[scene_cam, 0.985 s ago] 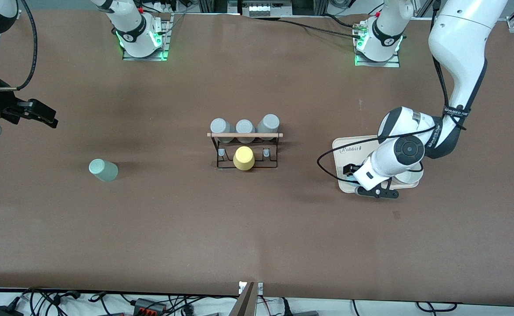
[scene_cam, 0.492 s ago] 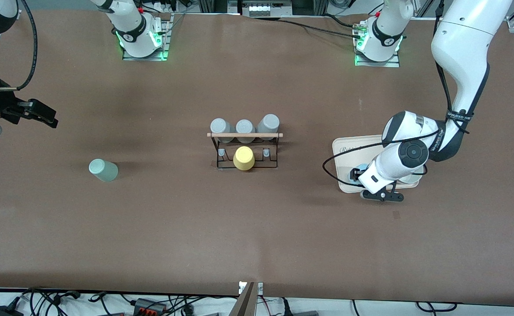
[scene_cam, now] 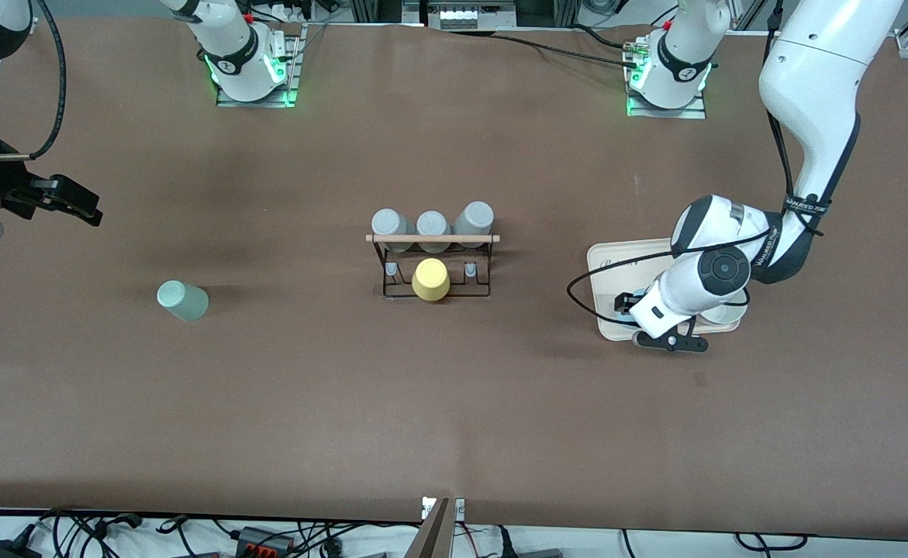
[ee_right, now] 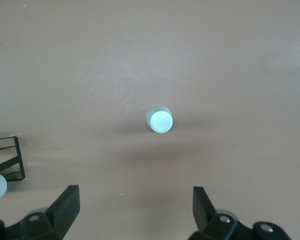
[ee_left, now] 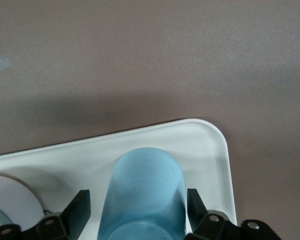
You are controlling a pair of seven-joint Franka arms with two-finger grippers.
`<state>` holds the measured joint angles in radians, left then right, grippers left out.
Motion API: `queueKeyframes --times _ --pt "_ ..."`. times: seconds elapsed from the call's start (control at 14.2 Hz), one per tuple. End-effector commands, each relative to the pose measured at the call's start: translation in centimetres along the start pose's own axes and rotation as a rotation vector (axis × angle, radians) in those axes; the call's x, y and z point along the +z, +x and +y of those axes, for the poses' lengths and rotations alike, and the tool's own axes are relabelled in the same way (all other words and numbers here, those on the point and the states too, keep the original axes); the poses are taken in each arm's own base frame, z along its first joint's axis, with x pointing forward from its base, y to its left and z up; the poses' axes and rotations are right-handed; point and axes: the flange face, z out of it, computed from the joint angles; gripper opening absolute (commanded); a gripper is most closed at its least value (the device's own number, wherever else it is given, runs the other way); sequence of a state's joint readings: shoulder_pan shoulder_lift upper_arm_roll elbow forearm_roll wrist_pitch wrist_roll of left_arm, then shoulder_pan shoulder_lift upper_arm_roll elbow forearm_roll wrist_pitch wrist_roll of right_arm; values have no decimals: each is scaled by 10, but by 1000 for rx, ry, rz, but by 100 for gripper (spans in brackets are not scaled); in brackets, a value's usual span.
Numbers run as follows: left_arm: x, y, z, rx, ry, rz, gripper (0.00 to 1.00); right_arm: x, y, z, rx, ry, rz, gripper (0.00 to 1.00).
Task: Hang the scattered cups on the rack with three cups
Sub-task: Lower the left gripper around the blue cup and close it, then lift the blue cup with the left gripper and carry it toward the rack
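Note:
The light blue cup (ee_left: 147, 192) is on the cream tray (ee_left: 209, 145), between the fingers of my left gripper (ee_left: 138, 200). The gripper is open: tray shows between one finger (ee_left: 79, 212) and the cup, and the other finger stands close against it. In the front view the left gripper (scene_cam: 630, 304) is low over the tray (scene_cam: 609, 267). The sage green cup (scene_cam: 182, 301) stands alone toward the right arm's end of the table. My right gripper (scene_cam: 74, 203) hovers open above that end, with the green cup (ee_right: 159, 120) well below it. The black wire rack (scene_cam: 430, 263) stands mid-table.
Three grey cups (scene_cam: 430, 225) sit along the rack's wooden rod, and a yellow cup (scene_cam: 430, 279) sits on its lower row. A white bowl (scene_cam: 721, 314) shares the tray with the blue cup. Cables run along the table's edge nearest the front camera.
My left gripper dipped slightly over the tray and its fingers narrowed around the blue cup. The right arm and the green cup have not moved.

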<state>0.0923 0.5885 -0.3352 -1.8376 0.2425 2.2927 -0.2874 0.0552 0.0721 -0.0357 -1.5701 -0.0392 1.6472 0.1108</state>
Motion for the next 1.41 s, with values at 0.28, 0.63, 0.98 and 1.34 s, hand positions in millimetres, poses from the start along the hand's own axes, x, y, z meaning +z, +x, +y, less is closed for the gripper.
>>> queueKeyframes --times 0.28,0.63,0.98,1.34 --pt "-21 -3 8 23 36 -5 1 -2 -1 -3 11 8 -6 100" --pt "-112 3 75 14 13 12 1 -3 -1 -3 9 8 -4 100" --pt "-183 1 172 -33 -139 31 0 -2 -1 -3 9 8 -6 100" --pt "-198 -21 249 -181 -185 17 0 -3 -1 -4 3 8 -3 100"
